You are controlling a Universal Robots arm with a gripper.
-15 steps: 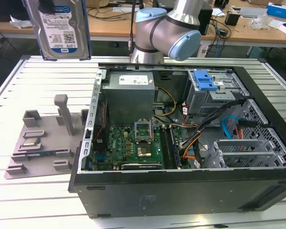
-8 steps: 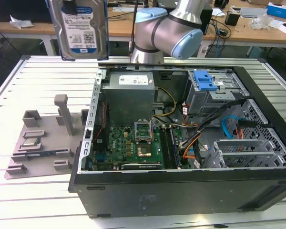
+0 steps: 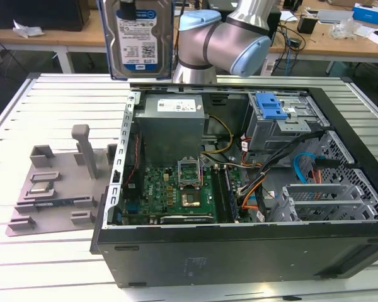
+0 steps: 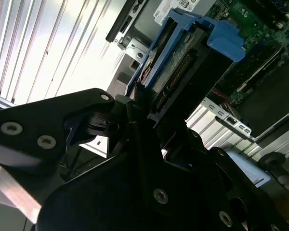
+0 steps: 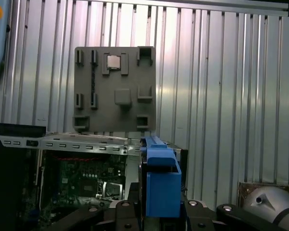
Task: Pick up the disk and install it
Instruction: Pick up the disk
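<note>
The disk [image 3: 137,39], a silver hard drive with a blue-and-white label and a blue frame, hangs upright high above the slatted table, just behind the rear left corner of the open computer case [image 3: 239,251]. In both wrist views my gripper [image 4: 140,103] is shut on the disk [image 4: 180,57]. Its black fingers [image 5: 130,211] clamp the blue frame [image 5: 162,185] from both sides. The case's motherboard [image 5: 86,180] lies below the held drive.
Inside the case are a grey power supply [image 3: 173,123], a motherboard [image 3: 176,192], loose cables [image 3: 264,170] and a metal drive cage with a blue latch [image 3: 271,106]. A grey fixture plate [image 3: 57,185] lies on the table [image 3: 63,100] at the exterior view's left. My arm [image 3: 223,44] stands behind the case.
</note>
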